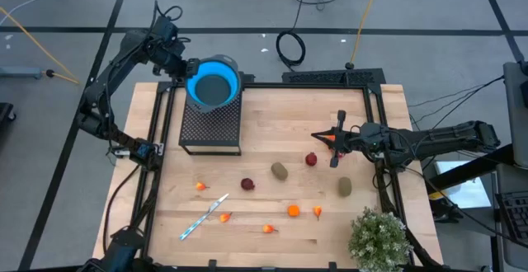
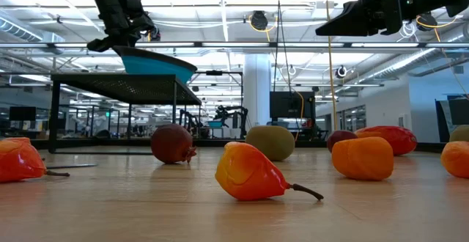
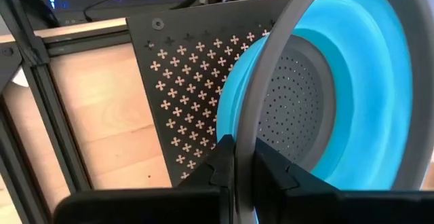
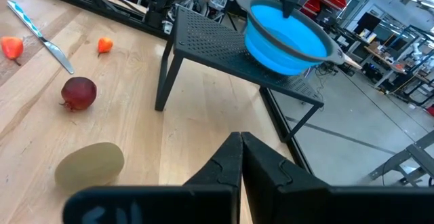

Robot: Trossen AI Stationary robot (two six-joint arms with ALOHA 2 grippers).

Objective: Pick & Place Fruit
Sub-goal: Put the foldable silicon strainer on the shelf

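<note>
Pinching the grey rim of the blue colander [image 1: 214, 85], the left claw [image 3: 237, 166] sits at the far left of the worktop [image 1: 280, 115], its fingers narrowed onto the rim's thin edge. The colander rests tilted on the black perforated stand [image 1: 211, 124]; in the left wrist view its far side is cut off by the picture's edge, and only part of its dotted grey floor shows.

Over the right side hangs the right claw [image 1: 337, 139], fingers pressed together with nothing between them. Something small and orange shows at its tip from above, too small to make out.

All the fruit lies loose on the worktop, none in the colander. A dark red round piece [image 1: 311, 159] lies just near the right claw, another dark red one [image 1: 247, 185] farther left. An olive oval [image 1: 280, 171] lies between them, and a second oval [image 1: 344, 187] sits nearer the right edge. Small orange bits [image 1: 293, 210] are scattered along the near side, their shapes hard to tell from above. A thin silver-blue stick [image 1: 204, 217] lies slanted at the near left. A bushy green plant [image 1: 379, 237] stands at the near right corner, partly cut off.
</note>
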